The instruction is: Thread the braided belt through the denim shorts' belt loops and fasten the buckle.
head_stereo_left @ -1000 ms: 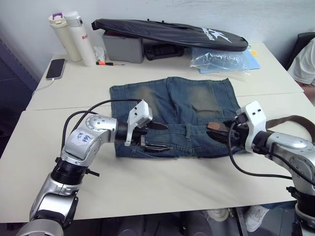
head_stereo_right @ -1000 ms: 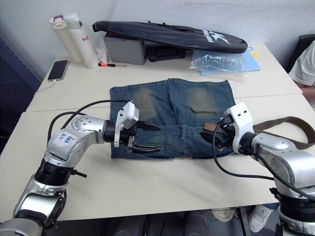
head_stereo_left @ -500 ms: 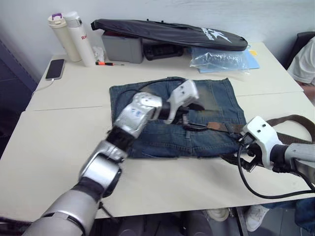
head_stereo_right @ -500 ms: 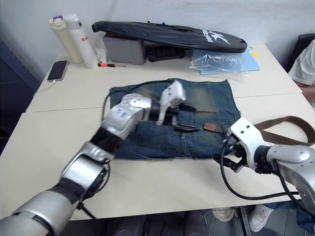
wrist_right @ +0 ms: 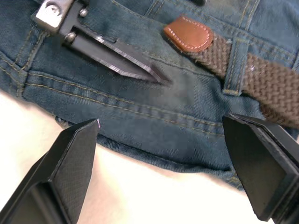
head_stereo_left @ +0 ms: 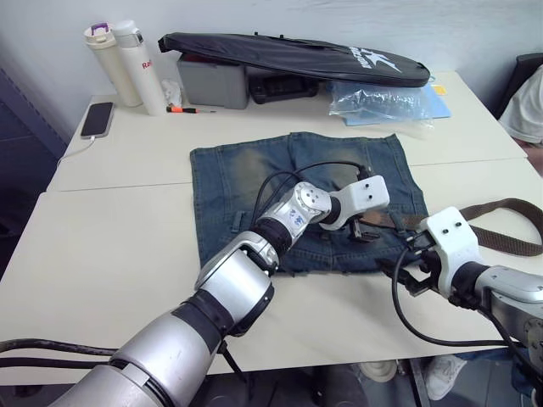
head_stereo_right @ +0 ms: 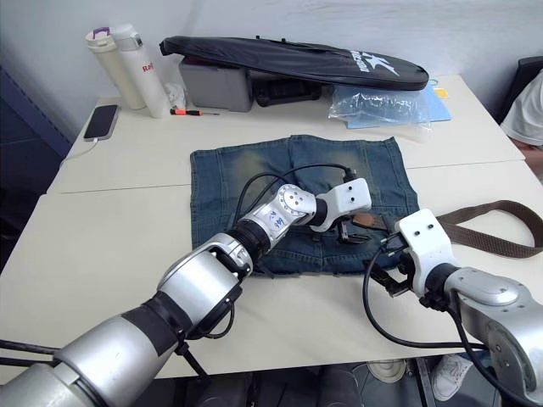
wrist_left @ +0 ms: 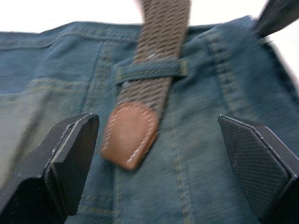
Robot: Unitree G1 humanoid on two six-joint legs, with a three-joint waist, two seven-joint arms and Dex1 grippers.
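In the head views the denim shorts [head_stereo_left: 305, 199] lie flat near the middle of the table [head_stereo_left: 102, 246], waistband toward the robot's edge, and the braided belt [head_stereo_left: 501, 225] runs from the waistband's right part off toward the table's right edge, where it curves in a loop. The left gripper [head_stereo_left: 363, 227] reaches across the shorts to the belt's tip on the waistband; the right gripper [head_stereo_left: 407, 273] hangs just off the shorts' near right corner. In the left wrist view the fingers [wrist_left: 70, 158] stand wide apart and grip nothing, with the belt's tan leather tip [wrist_left: 128, 135] between them on the denim; the woven strap passes under one belt loop [wrist_left: 149, 70] just behind that tip. In the right wrist view that gripper's fingers [wrist_right: 70, 158] are likewise spread and empty over the waistband edge, and the same leather tip [wrist_right: 189, 35], loop [wrist_right: 232, 65] and the left gripper's dark finger show beyond. The strap looks soft and limp, so pushing it would likely buckle it; the stiffer leather tip is probably the best place to pinch and pull. The denim is light and may drag along unless held down.
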